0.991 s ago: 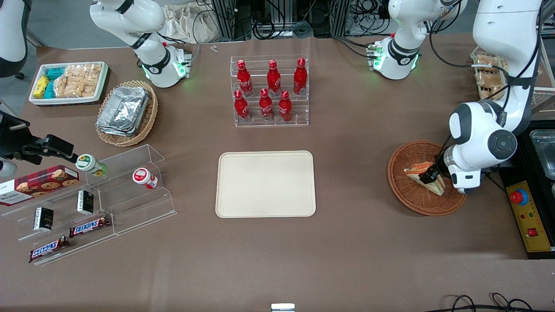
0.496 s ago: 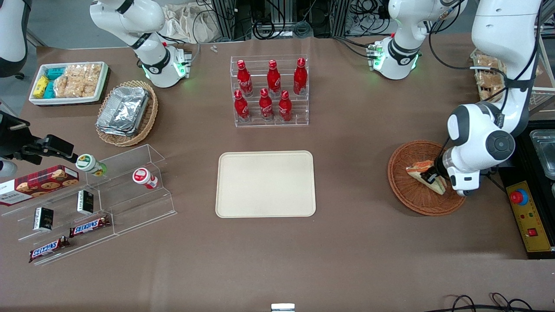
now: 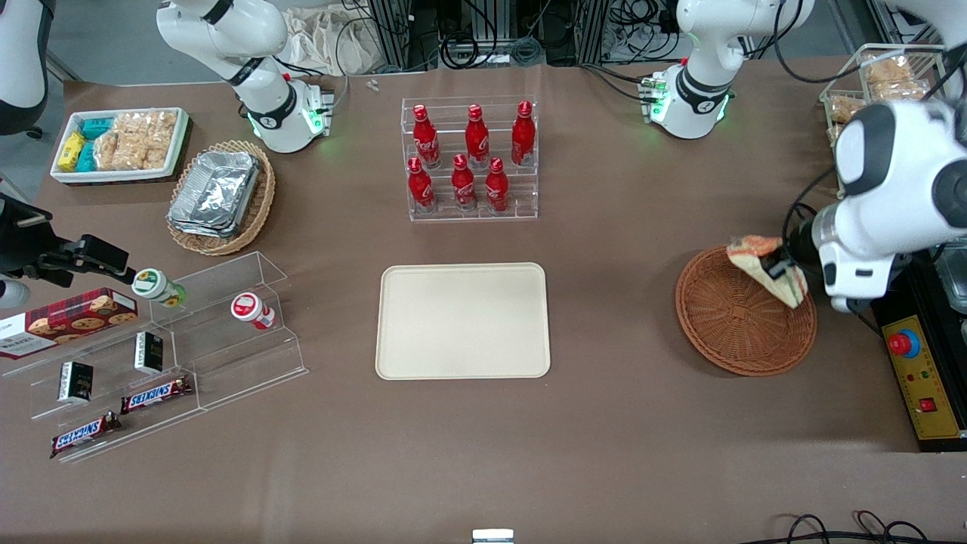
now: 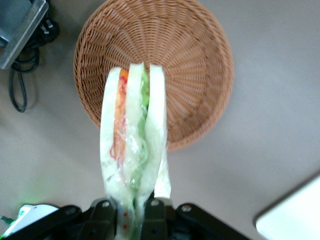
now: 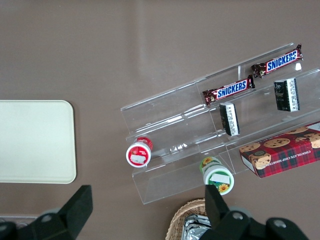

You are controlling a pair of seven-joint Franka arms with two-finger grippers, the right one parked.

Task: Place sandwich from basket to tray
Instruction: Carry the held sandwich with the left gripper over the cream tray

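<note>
Two black fingers of the left arm's gripper (image 4: 134,212) are closed tight on the narrow end of the small triangular wedge sandwich (image 4: 134,145), pale bread with orange, red and green filling; the jaws stand almost together, with only the pressed bread between them. The grip takes the bread faces flat, so the layers are squeezed together and not pulled apart, and the wide end of the wedge juts out from the fingers. In the front view the gripper (image 3: 778,267) carries the sandwich (image 3: 764,263) in the air, clear of the weave, above the rim of the round reddish-brown woven wicker basket (image 3: 736,321) on the part of it farther from the front camera. The wrist view shows the basket (image 4: 200,60) lying below with nothing in it, so the pick looks done and the height seems meant to clear the rim before any sideways travel. The flat rectangular cream-beige tray (image 3: 462,319) with rounded corners lies well apart, toward the parked arm's end of the table and about as near the front camera as the basket; a corner of the tray (image 4: 295,215) shows in the wrist view. Bare brown table lies between the two, so the carry looks unobstructed. The soft bread might sag or slip, I judge, so a steady carry and a low release onto the tray would suit.
</note>
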